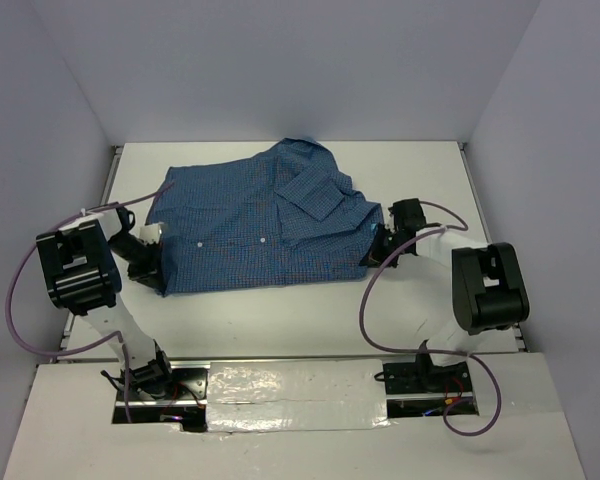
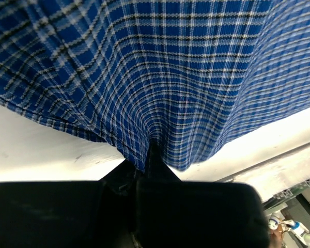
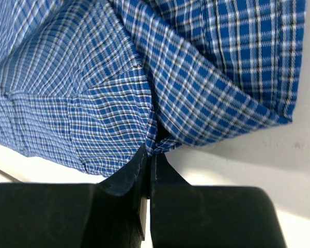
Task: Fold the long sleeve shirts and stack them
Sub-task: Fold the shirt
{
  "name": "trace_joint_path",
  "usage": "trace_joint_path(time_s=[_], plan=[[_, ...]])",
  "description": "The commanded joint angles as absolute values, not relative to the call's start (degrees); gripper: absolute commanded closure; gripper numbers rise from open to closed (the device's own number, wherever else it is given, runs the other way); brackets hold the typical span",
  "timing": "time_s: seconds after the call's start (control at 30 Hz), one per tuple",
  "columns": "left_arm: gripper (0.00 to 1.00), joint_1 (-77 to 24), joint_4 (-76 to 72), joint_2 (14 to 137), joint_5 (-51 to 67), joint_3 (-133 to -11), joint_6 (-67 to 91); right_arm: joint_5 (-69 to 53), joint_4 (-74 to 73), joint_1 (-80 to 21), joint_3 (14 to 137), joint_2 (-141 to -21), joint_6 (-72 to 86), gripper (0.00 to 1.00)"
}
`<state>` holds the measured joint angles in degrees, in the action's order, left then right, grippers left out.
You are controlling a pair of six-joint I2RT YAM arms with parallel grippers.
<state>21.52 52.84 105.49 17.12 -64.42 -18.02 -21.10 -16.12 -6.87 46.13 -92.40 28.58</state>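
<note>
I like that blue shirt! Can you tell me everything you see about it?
The shirt is blue, finely checked cloth with small white buttons. It lies partly folded on the white table, a flap folded over its upper right. The left tool pinches its left edge and the right tool its right edge.

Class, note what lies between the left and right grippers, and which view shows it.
The blue checked shirt fills the stretch, with the left gripper and right gripper each pinching an edge. The top external view shows it.
</note>
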Motion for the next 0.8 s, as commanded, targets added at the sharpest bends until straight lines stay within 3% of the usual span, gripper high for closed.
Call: trace_joint_path(time_s=[0.0, 0.1, 0.2, 0.3, 0.33, 0.4, 0.43, 0.47, 0.5, 0.53, 0.6, 0.63, 0.77], plan=[[1.00, 21.53, 48.34, 105.04, 21.45, -62.84, -19.25, -22.06, -18.45, -7.21, 44.91, -87.63, 27.16, 1.00], [1.00, 21.45, 46.85, 103.89, 20.74, -62.93, -18.72, -23.11, -20.39, -7.64, 45.61, -86.92, 26.81, 1.00], [1.00, 21.27, 45.62, 105.72, 20.13, -68.18, -17.32, -24.61, -21.00, -7.56, 54.19, -91.91, 25.76, 1.00], [1.00, 20.22, 47.54, 113.25, 20.47, -85.20, -14.86, -27.15, -29.85, -7.56, 82.53, -105.96, 22.17, 1.00], [1.00, 19.78, 48.77, 115.81, 20.65, -98.39, -13.64, -27.77, -35.36, -7.47, 102.54, -114.44, 21.54, 1.00], [1.00, 18.55, 51.41, 122.67, 20.48, -113.31, -11.53, -28.73, -40.58, -6.08, 125.40, -123.18, 23.10, 1.00], [1.00, 18.28, 51.59, 124.70, 21.00, -127.65, -8.38, -29.96, -42.87, -5.11, 147.17, -131.05, 25.46, 1.00], [1.00, 18.02, 51.68, 126.46, 21.35, -135.01, -6.78, -34.67, -40.89, -3.97, 154.96, -133.57, 29.14, 1.00], [1.00, 18.02, 50.03, 128.39, 21.79, -144.40, -5.03, -37.33, -30.86, -1.78, 158.00, -134.12, 33.53, 1.00], [1.00, 17.93, 47.83, 127.97, 23.01, -145.62, -1.36, -39.53, -23.45, -1.06, 152.81, -130.21, 42.36, 1.00], [1.00, 17.84, 37.08, 121.40, 24.16, -137.53, 3.13, -38.24, -3.56, -0.44, 133.98, -122.30, 48.23, 1.00], [1.00, 17.93, 33.78, 118.51, 25.82, -133.81, 3.86, -36.75, -1.34, -0.44, 131.68, -116.34, 47.56, 1.00], [1.00, 16.09, 32.42, 111.02, 28.65, -126.04, 0.62, -34.89, -9.65, -0.44, 136.06, -114.18, 40.97, 1.00]])
